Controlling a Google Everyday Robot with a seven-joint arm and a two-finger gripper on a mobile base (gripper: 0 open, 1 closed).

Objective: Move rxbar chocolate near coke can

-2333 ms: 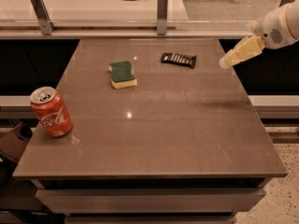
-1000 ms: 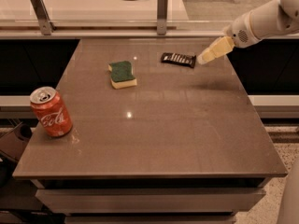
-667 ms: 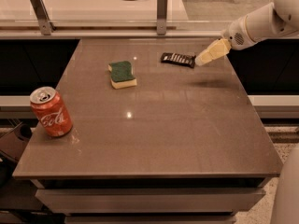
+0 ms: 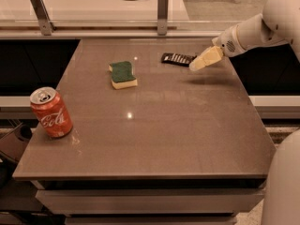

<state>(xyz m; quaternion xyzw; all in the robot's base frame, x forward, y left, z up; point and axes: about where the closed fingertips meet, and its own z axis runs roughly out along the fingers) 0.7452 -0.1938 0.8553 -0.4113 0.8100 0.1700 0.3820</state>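
The rxbar chocolate (image 4: 177,58) is a flat black bar with white lettering, lying at the far right of the table. My gripper (image 4: 196,66) hangs just to the right of the bar, close above the table, its yellowish fingers (image 4: 206,60) pointing down-left toward the bar's right end. The coke can (image 4: 50,112) is red with white script and a silver top. It stands upright near the table's left edge, far from the bar and the gripper.
A green-and-yellow sponge (image 4: 123,74) lies at the table's far middle, left of the bar. A raised ledge with two metal posts (image 4: 162,10) runs behind the table. The white arm (image 4: 262,27) reaches in from the right. The table top (image 4: 154,125) is brown.
My gripper has moved left and down from the table's right edge toward the bar's right end. The bar, sponge and can have not moved.
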